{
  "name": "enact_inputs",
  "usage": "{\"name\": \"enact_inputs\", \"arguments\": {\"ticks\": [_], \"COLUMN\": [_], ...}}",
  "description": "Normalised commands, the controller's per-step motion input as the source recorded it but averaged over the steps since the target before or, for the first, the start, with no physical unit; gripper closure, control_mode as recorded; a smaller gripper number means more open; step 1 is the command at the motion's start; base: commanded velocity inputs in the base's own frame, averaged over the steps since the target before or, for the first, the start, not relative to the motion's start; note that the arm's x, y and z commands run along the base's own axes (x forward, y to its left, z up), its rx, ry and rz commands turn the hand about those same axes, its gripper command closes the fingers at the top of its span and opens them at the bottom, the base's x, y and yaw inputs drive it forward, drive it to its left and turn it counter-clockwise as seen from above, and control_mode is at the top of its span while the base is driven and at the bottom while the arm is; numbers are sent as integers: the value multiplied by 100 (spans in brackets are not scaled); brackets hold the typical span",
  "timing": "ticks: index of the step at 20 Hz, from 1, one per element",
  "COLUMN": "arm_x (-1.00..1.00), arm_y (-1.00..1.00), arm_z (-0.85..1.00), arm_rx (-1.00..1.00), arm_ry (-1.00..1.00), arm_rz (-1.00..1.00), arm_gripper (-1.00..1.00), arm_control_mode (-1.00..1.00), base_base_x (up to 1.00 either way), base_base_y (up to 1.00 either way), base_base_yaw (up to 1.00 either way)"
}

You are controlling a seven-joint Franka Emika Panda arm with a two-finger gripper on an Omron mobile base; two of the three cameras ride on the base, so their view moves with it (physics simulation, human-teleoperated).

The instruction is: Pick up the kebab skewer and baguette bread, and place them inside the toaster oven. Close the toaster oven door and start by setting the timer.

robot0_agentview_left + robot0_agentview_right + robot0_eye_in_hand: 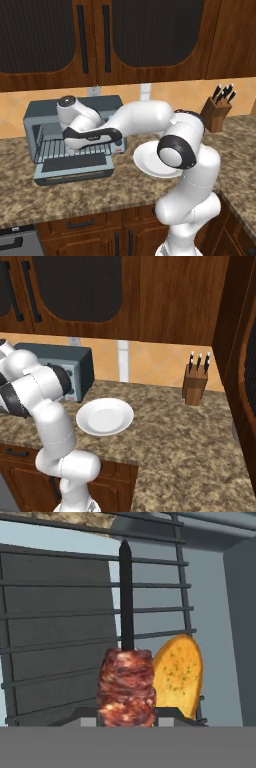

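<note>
The hand (126, 717) pinches the skewer (126, 677) by its meat end, stick pointing toward the oven's left side, so it can drop onto the rack (60, 627); the bread (178, 674) already lies there, just beside the skewer; the door (74, 167) hangs open over the counter (75, 192).

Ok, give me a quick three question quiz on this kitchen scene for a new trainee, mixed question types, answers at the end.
1. True or false: the toaster oven door is shut.
2. What is the end effector closed on?
A. the baguette bread
B. the kebab skewer
C. a knife from the knife block
3. Fill in: the baguette bread lies on the oven's wire ____.

Key
1. False; it hangs open, dropped flat in front of the toaster oven.
2. B; the meat chunks sit between the fingertips, with the stick pointing away over the rack.
3. rack
</note>
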Motion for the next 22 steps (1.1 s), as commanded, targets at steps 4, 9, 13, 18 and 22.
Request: {"name": "enact_inputs", "arguments": {"ticks": [4,9,13,18,22], "arm_x": [9,0,11,3,0], "arm_y": [13,0,0,0,0], "arm_z": [-15,-1,0,0,0], "arm_rx": [0,3,3,0,0], "arm_ry": [10,8,2,0,1], "arm_rz": [1,1,0,2,2], "arm_gripper": [100,100,100,-100,-100], "arm_control_mode": [-100,-100,-100,-100,-100], "base_base_x": [0,0,0,0,0], "base_base_y": [0,0,0,0,0], "base_base_yaw": [0,0,0,0,0]}}
